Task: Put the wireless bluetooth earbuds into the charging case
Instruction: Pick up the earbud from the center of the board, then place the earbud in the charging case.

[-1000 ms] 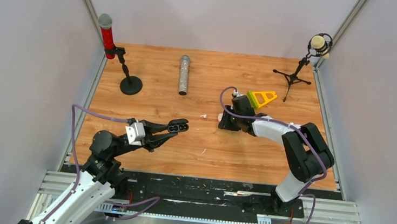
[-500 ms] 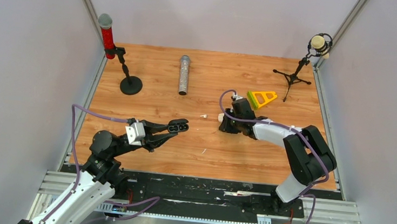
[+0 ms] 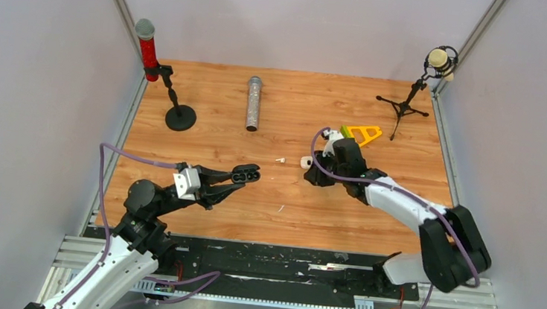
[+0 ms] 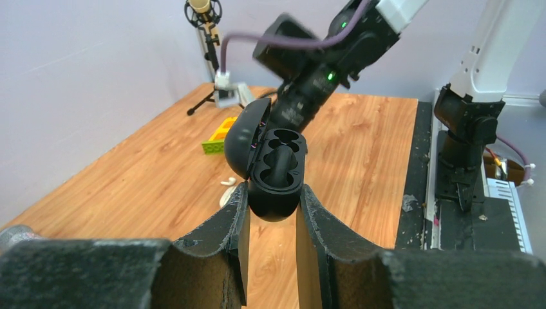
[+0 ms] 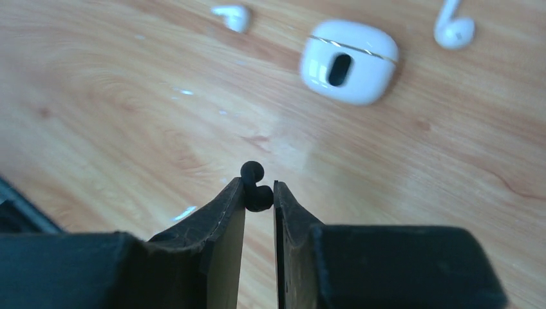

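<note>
Pale grey walls enclose a wood-grain worktop (image 3: 204,148).

Left arm: it rises from the near left corner with the forearm angled toward the centre and the left claw (image 4: 272,190) held above the surface. Its fingers pinch the lower body of a rounded black plastic charging case (image 4: 278,172). The lid is hinged open and both moulded cavities are showing.

Right arm: it extends from the near right corner forward and left, with the wrist pitched down over mid-worktop. A green indicator light (image 4: 330,76) glows on the wrist. The right claw (image 5: 259,187) is pressed onto a small rounded black earbud (image 5: 252,171), nipped between the fingertips.

Beyond it lies a closed glossy white pebble-shaped case (image 5: 348,60) bearing a dark oval mark. A white short-stemmed earbud (image 5: 233,15) lies on one side and a second white earbud (image 5: 454,27) on the other, both apart from it.

At the rear are a red-bodied microphone on a black round-base stand (image 3: 148,46) and a silver glittered microphone (image 3: 252,103) lying flat.
</note>
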### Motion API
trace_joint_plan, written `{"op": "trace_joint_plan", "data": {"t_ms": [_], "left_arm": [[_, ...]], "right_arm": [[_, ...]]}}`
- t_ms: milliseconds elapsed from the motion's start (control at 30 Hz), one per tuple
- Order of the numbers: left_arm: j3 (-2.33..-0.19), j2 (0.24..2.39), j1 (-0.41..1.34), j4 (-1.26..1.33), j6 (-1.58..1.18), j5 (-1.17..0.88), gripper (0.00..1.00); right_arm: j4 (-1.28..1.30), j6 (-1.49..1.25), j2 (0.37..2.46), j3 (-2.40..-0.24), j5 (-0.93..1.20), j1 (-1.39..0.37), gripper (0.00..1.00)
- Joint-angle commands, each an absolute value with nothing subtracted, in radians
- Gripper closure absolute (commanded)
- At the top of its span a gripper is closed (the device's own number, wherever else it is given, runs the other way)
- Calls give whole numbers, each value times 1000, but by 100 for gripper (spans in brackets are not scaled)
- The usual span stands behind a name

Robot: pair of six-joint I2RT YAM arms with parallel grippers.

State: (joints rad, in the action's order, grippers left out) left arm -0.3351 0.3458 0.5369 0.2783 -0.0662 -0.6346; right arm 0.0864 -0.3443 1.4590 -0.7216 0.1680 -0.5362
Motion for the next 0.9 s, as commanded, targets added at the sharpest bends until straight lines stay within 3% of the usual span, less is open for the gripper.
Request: {"op": "trace_joint_plan", "data": {"t_ms": [0, 167, 300, 567, 867], "left_arm": [[-370, 360, 533, 287, -111, -627, 100], [-364, 370, 534, 309, -147, -627, 100], [-355, 381, 533, 346, -168, -637, 100], [-349, 385, 533, 360, -164, -658, 100], [-348, 377, 533, 359, -149, -667, 100]], "right_arm": [[93, -193, 1252, -736, 364, -540, 100], [130, -104, 1004, -790, 638, -541, 100], [109, -111, 921, -863, 807, -555, 100], [37, -38, 1050, -1057, 798, -750, 100], [41, 34, 1148, -1133, 858, -773, 100]]}}
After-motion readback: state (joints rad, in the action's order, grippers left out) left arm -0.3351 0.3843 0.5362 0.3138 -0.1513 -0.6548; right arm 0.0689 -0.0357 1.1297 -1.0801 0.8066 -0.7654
